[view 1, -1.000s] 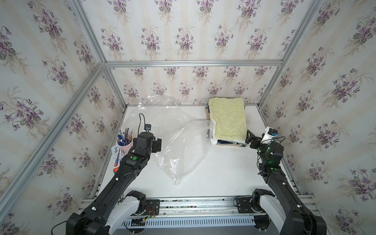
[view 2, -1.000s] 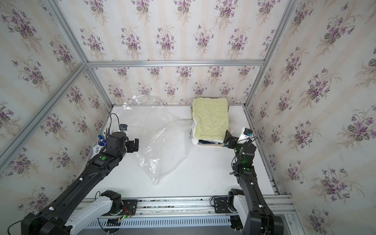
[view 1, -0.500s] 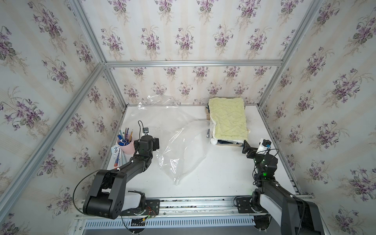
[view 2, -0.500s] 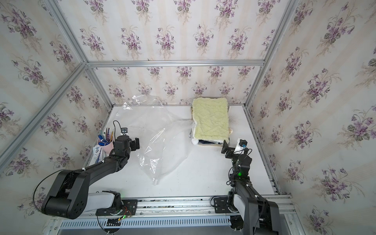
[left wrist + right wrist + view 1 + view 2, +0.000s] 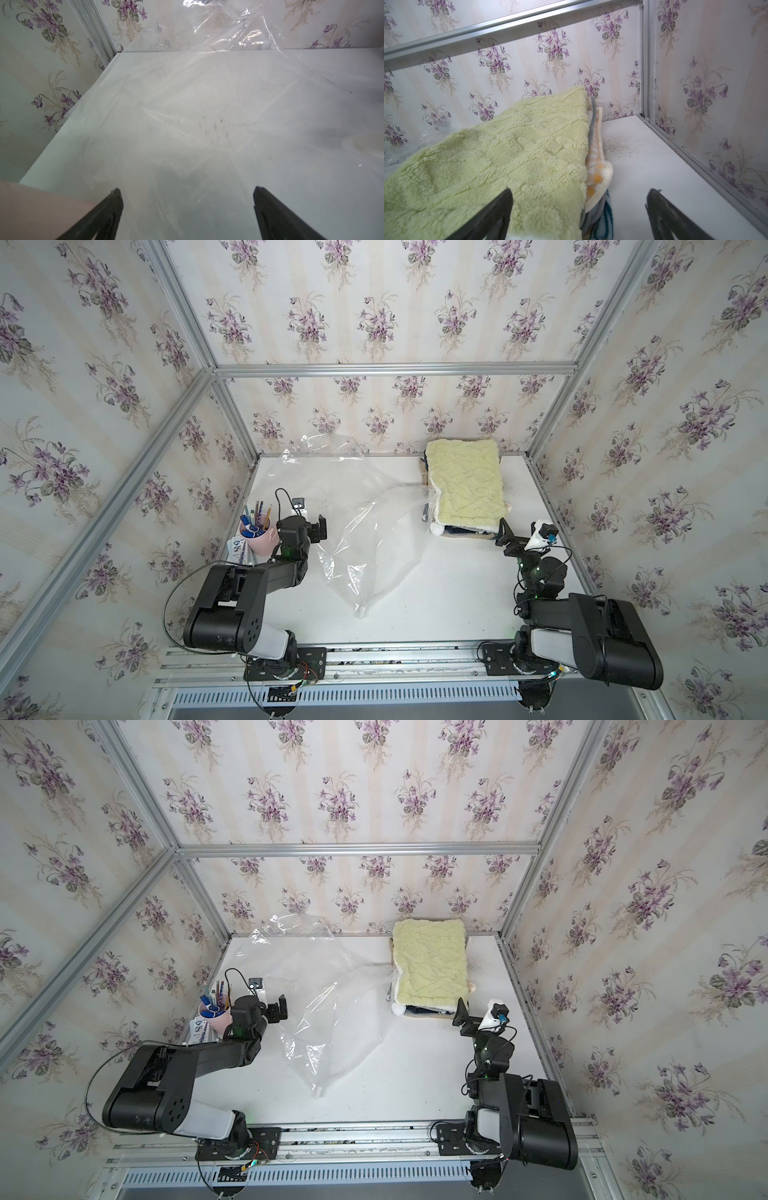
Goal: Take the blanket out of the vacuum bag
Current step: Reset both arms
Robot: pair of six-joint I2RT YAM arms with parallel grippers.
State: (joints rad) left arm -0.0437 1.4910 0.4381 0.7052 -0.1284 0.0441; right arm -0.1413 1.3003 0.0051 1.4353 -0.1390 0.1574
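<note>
Left pincer (image 5: pixel 187 189), right pincer (image 5: pixel 581 190): agape, empty

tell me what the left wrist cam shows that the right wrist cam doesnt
Only the left wrist view: the main flat spread of the vacuum bag, the side of a pink cup, and the left gripper, open and empty.

Only the right wrist view: the yellow-green blanket topping a folded stack, an orange-checked blanket under it, and the right gripper, open and empty.

Both: the white table and the floral wallpaper. The right wrist view also catches a sliver of the bag.
</note>
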